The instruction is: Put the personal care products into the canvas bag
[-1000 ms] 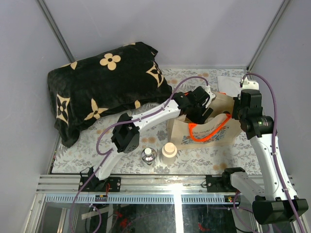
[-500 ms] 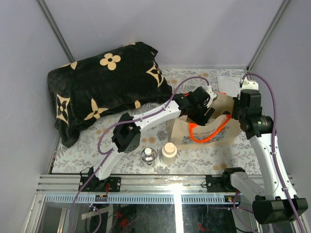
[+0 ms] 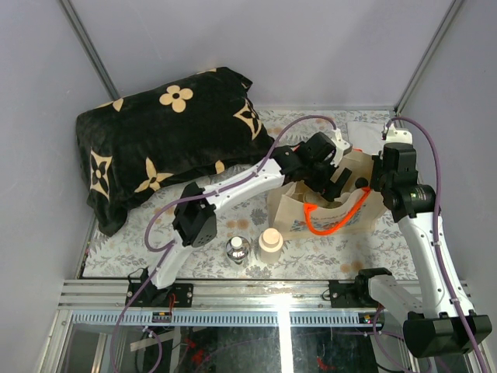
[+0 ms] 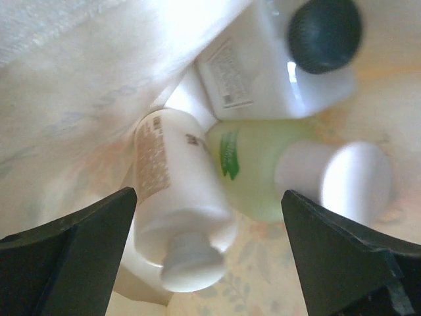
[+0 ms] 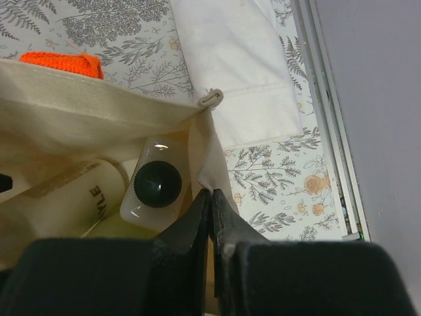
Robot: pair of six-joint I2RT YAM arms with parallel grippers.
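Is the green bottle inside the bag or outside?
Inside. The pale green bottle lies on its side within the canvas bag, beside the white bottle with the dark cap.

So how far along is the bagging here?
Done: white bottle, green bottle and cream bottle lie inside the canvas bag. In hand: left gripper open above them, right gripper pinching the bag's rim. Left: clear round bottle and squat cream bottle, outside.
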